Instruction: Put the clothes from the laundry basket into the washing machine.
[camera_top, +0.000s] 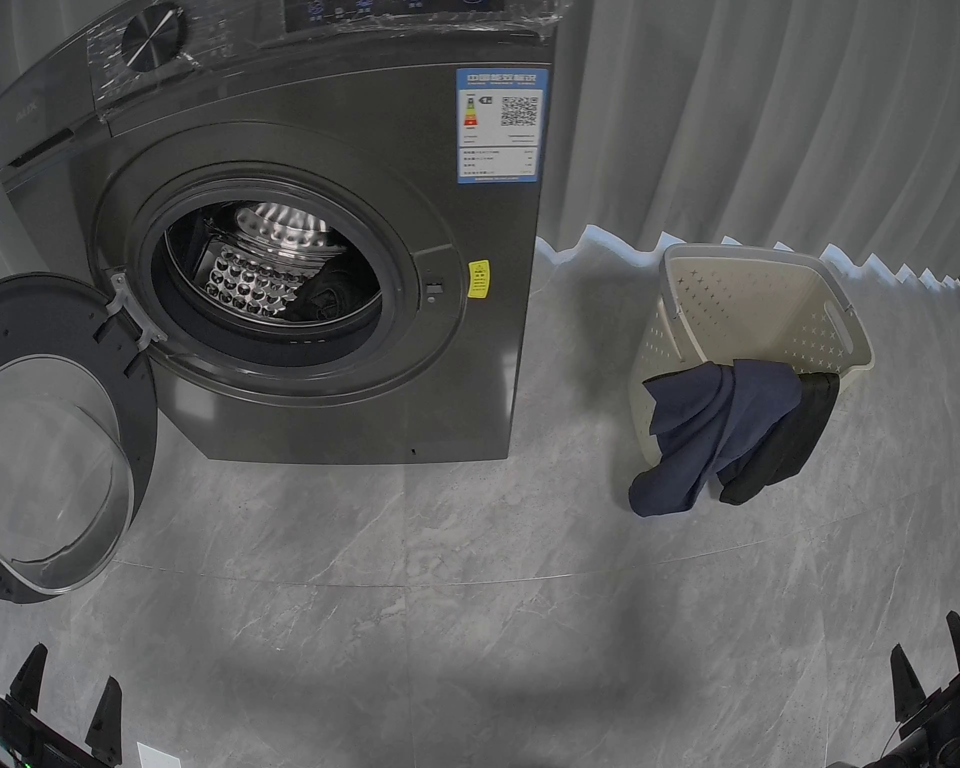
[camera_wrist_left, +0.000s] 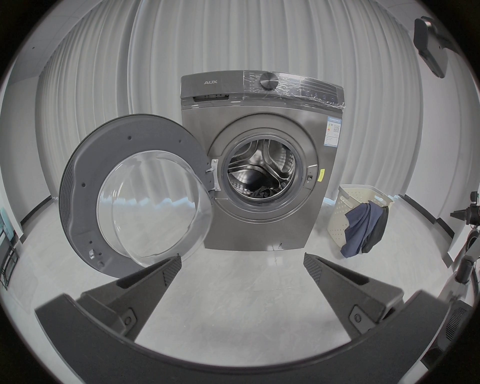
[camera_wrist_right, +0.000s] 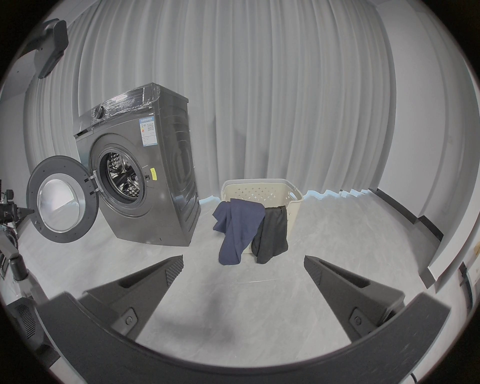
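Note:
A grey front-loading washing machine (camera_top: 330, 250) stands at the left with its round door (camera_top: 60, 440) swung wide open. A dark garment (camera_top: 325, 298) lies low in the drum. To its right a cream laundry basket (camera_top: 770, 300) sits on the floor. A navy garment (camera_top: 705, 430) and a black garment (camera_top: 785, 440) hang over its near rim. My left gripper (camera_wrist_left: 242, 262) is open and holds nothing, facing the machine (camera_wrist_left: 260, 160) from a distance. My right gripper (camera_wrist_right: 242, 264) is open and holds nothing too, well short of the basket (camera_wrist_right: 262, 195).
Pale curtains (camera_top: 760, 120) hang behind the basket and machine. Grey tiled floor (camera_top: 480, 600) stretches between me and both. The open door juts out over the floor at the left. In the head view both grippers' fingertips (camera_top: 100, 715) show at the bottom corners.

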